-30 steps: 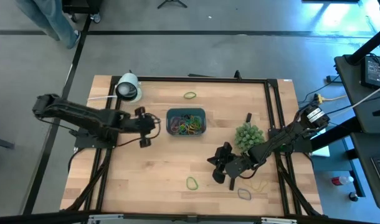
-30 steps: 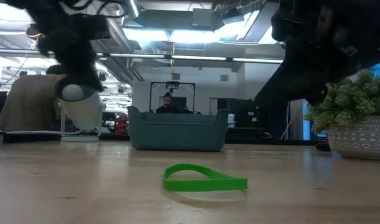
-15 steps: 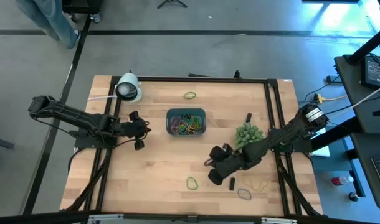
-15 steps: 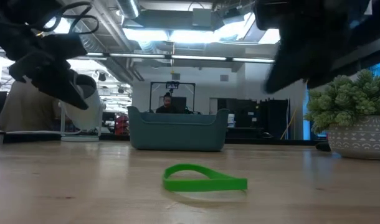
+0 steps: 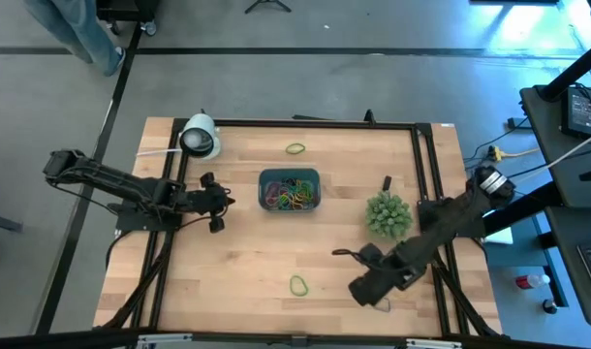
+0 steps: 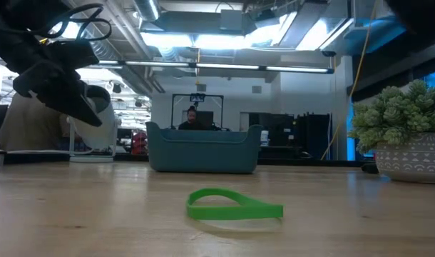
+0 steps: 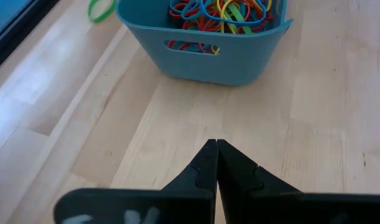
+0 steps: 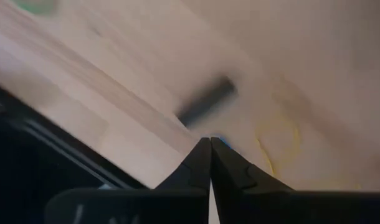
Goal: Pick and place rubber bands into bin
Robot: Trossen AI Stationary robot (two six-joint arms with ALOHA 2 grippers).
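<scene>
Right pincer (image 5: 365,289) has slid toward the tabletop's (image 5: 237,252) near edge, pressed together | blue-grey rubber band (image 5: 299,285) just beside it | left pincer (image 7: 215,148) pressed together, facing bin (image 7: 202,55)

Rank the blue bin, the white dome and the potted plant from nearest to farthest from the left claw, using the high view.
From the left claw:
1. Blue bin, just beyond the claw tips toward table centre.
2. White dome, at the table's far left corner.
3. Potted plant, on the right half, past the bin.
</scene>
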